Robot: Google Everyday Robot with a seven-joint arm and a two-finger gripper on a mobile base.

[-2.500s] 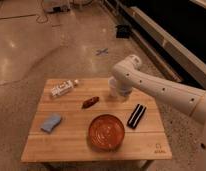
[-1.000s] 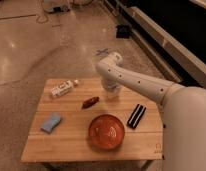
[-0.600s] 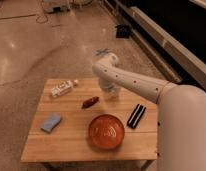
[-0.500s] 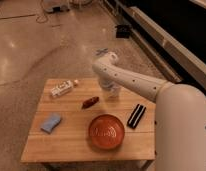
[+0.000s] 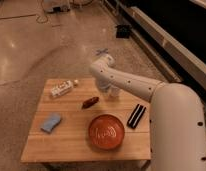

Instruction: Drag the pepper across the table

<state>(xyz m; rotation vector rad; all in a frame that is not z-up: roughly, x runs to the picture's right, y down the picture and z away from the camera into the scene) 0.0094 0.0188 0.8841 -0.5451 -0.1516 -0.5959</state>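
Camera view: I have the gripper (image 5: pixel 110 92) low over the far part of the table (image 5: pixel 71 142), its fingers partly open and holding nothing I can make out. The pepper (image 5: pixel 90 102) lies on the planks just beside it, toward the picture's left; contact, cannot tell. Nearer the camera sits an orange-red plate (image 5: pixel 106 131), with a black bar (image 5: pixel 136 116) at its right. A blue cloth (image 5: pixel 50 122) and a white bottle (image 5: pixel 63 88) lie at left.
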